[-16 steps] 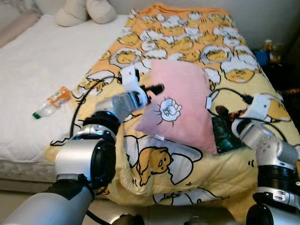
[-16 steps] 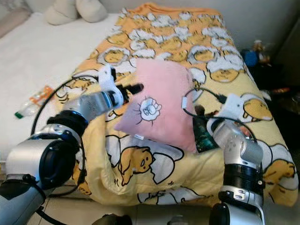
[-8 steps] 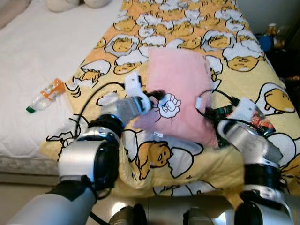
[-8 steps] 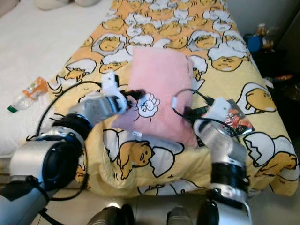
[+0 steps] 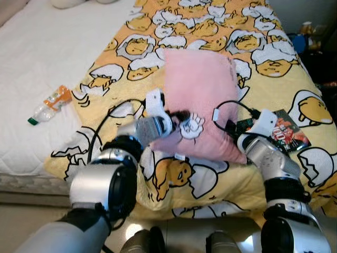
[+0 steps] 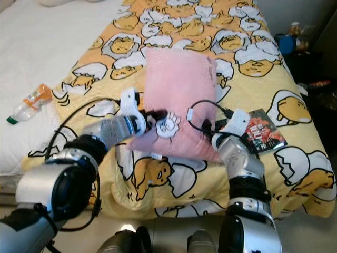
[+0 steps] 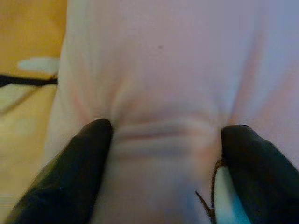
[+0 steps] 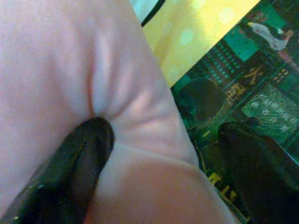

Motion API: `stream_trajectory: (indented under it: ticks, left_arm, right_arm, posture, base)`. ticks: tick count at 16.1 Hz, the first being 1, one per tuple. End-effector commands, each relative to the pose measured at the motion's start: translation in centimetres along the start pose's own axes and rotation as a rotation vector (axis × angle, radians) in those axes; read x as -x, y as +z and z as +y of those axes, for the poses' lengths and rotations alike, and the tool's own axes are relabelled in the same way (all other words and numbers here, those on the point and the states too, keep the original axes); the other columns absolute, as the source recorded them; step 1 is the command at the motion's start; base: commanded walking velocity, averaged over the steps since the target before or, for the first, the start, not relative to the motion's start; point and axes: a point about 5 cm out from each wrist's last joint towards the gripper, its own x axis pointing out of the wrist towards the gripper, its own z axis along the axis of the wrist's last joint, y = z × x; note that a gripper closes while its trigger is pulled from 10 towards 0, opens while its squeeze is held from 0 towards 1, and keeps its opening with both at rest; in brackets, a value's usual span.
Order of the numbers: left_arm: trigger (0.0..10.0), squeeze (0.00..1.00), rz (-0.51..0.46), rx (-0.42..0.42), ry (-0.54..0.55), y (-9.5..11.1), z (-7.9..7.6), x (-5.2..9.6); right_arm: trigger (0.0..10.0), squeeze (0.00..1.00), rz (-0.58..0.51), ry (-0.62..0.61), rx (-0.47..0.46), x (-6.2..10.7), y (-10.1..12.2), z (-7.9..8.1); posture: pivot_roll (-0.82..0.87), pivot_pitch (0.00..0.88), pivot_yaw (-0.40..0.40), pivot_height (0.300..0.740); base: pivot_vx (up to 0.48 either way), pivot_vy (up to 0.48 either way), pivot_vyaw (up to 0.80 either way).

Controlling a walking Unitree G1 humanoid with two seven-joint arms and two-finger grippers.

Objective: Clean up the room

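Note:
A pink pillow (image 5: 197, 95) with a white cartoon patch lies on the yellow egg-print blanket (image 5: 210, 26) of the bed. My left gripper (image 5: 179, 116) holds the pillow's left edge beside the patch. In the left wrist view the pink fabric (image 7: 159, 60) bunches between its two black fingers (image 7: 84, 158). My right gripper (image 6: 208, 126) is at the pillow's lower right edge. One of its fingers (image 8: 84, 154) presses into the pillow (image 8: 56, 60), and the other hangs over a dark green packet (image 8: 247, 93).
The dark packet (image 5: 284, 132) lies on the blanket right of my right wrist. A plastic bottle (image 5: 50, 104) with an orange label rests on the white mattress (image 5: 47, 47) to the left. Dark clutter with a blue object (image 5: 305, 37) stands beyond the bed's right side.
The view has tipped down and drawn closer to the bed. Both grippers have come down onto the pillow. My right arm has shifted inward, so more of the dark packet shows.

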Motion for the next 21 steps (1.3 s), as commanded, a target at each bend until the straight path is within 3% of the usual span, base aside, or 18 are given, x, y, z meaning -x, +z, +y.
stream_trajectory:
  ticks: [1, 3, 6, 11, 12, 15, 18, 21]
  left_arm:
    - [0.0, 0.0, 0.089, -0.006, 0.03, -2.4, 0.8, -0.2]
    - [0.0, 0.0, 0.081, 0.003, 0.022, -3.1, 1.3, -0.2]
    - [0.0, 0.0, 0.001, 0.122, -0.051, -2.8, 0.8, -0.3]
    - [0.0, 0.0, -0.005, 0.081, -0.085, -3.2, 0.5, -0.4]
    - [0.0, 0.0, 0.0, 0.035, -0.088, -3.2, 0.4, -0.5]
    - [0.0, 0.0, 0.004, 0.002, -0.063, -3.5, 0.8, -0.4]
    - [0.0, 0.0, -0.049, -0.101, -0.045, -2.8, 1.4, -0.2]
    - [0.0, 0.0, -0.07, -0.112, -0.056, -2.5, 1.3, -0.2]
  right_arm:
    - [0.0, 0.0, 0.012, 0.023, 0.028, -0.2, -0.4, 0.7]
    - [0.0, 0.0, 0.014, 0.015, 0.046, -0.3, -0.7, 0.4]
    - [0.0, 0.0, 0.017, 0.031, 0.042, 0.0, -1.5, 0.2]
    - [0.0, 0.0, 0.005, 0.064, 0.037, 0.2, -2.3, 0.8]
    - [0.0, 0.0, 0.003, 0.068, 0.03, 0.3, -2.5, 0.7]
    - [0.0, 0.0, -0.021, 0.093, 0.015, 0.3, -2.0, 1.0]
    - [0.0, 0.0, -0.032, 0.096, 0.031, 0.2, -2.0, 0.9]
    - [0.0, 0.0, -0.029, 0.097, 0.044, 0.0, -2.5, 0.9]
  posture:
    - [-0.29, 0.134, 0.114, 0.723]
    - [-0.29, 0.136, 0.108, 0.723]
    - [-0.28, 0.141, 0.101, 0.723]
    - [-0.29, 0.138, 0.1, 0.723]
    - [-0.29, 0.136, 0.101, 0.723]
    - [-0.29, 0.131, 0.103, 0.723]
    - [-0.28, 0.116, 0.103, 0.723]
    - [-0.27, 0.096, 0.104, 0.723]
  base:
    - [0.0, 0.0, 0.0]
    - [0.0, 0.0, 0.0]
    - [0.0, 0.0, 0.0]
    - [0.0, 0.0, 0.0]
    - [0.0, 0.0, 0.0]
    - [0.0, 0.0, 0.0]
    - [0.0, 0.0, 0.0]
    - [0.0, 0.0, 0.0]
